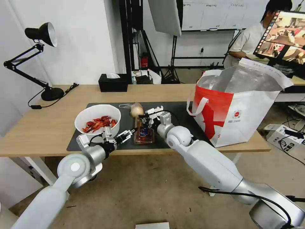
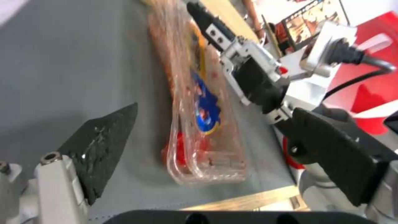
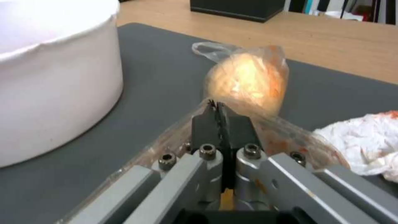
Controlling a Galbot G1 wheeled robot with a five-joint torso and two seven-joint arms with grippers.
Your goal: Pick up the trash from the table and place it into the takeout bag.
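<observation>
The light-wood surface (image 1: 47,127) carries a dark grey mat (image 1: 184,111), and all the trash lies on that mat. The takeout bag (image 1: 235,114) stands upright well off to the right claw's outer side, its foil-lined mouth gaping, probably so items can be dropped straight in. The white bowl of crayfish shells (image 1: 98,122) sits just behind the left claw.

Between the two claws lies the clear plastic tray (image 2: 203,124) with red scraps and a blue label, lengthwise near the surface's front edge. Just beyond the right claw's tip rests the small clear bag with a beige lump (image 3: 248,77), and the crumpled white tissue (image 3: 365,140) is close at its side.

The right claw (image 3: 217,107) is pinched together, fingertips meeting on what looks like the tray's thin rim; I judge it is gripping the tray there for a lift towards the bag. The left claw (image 1: 126,135) hangs spread wide beside the tray's near end, its black pads (image 2: 101,146) apart and holding nothing.
</observation>
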